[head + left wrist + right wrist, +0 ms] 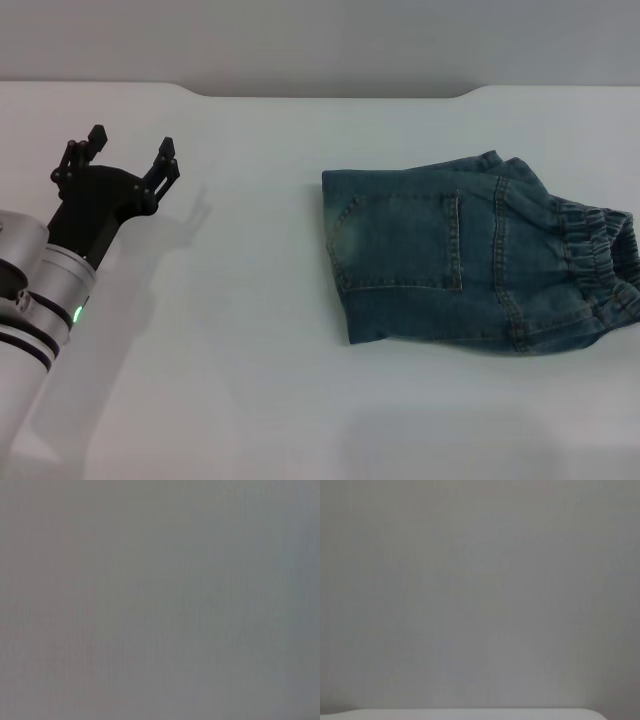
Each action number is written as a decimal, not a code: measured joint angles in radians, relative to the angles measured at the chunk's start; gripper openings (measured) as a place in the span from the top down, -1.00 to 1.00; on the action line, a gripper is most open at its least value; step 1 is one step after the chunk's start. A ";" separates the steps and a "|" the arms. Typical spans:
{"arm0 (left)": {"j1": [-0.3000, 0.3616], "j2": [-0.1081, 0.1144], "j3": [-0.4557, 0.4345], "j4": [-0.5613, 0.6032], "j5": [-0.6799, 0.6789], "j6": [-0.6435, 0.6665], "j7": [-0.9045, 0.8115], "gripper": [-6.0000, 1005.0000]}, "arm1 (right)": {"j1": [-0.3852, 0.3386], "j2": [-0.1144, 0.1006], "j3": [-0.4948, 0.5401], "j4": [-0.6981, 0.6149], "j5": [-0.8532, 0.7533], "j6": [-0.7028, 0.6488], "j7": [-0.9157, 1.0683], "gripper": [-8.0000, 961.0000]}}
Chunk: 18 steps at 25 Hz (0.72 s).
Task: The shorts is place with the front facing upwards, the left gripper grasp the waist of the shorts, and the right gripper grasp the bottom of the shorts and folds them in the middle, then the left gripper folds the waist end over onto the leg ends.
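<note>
The blue denim shorts (pixel 450 260) lie folded on the white table (pixel 230 330), right of centre in the head view, with a stitched pocket facing up. The puckered elastic waist (pixel 605 265) is at the bundle's right end. The leg ends are not clearly distinguishable in the fold. My left gripper (pixel 132 148) hovers far to the left, well apart from the shorts, open with nothing between its fingers. The right gripper is out of view. Both wrist views show mostly plain grey surface.
The table's far edge (pixel 330 95) runs along the back against a grey wall. In the right wrist view a white table edge (pixel 470 714) shows against the grey.
</note>
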 joint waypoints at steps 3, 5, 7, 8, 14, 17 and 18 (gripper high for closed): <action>0.000 0.001 0.007 0.009 0.003 0.008 0.004 -0.54 | 0.013 0.000 -0.008 -0.012 -0.001 0.000 0.000 -0.26; 0.000 0.001 0.007 0.010 0.007 0.011 0.006 -0.61 | 0.031 0.000 -0.010 -0.032 -0.006 0.001 0.000 -0.30; 0.000 0.001 0.008 0.011 0.008 0.015 0.007 -0.68 | 0.037 0.000 -0.010 -0.037 -0.006 0.001 -0.001 -0.30; 0.000 0.001 0.008 0.011 0.008 0.015 0.007 -0.68 | 0.039 0.000 -0.011 -0.039 -0.006 0.001 -0.001 -0.30; -0.001 0.002 0.008 0.012 0.008 0.026 0.002 -0.69 | 0.043 0.000 -0.011 -0.041 -0.007 0.004 -0.001 -0.30; -0.001 0.002 0.010 0.013 0.008 0.031 0.002 -0.69 | 0.043 0.000 -0.011 -0.042 -0.009 0.015 -0.002 -0.30; -0.001 0.001 0.011 0.013 0.008 0.032 0.003 -0.69 | 0.042 0.000 -0.011 -0.043 -0.011 0.026 -0.002 -0.30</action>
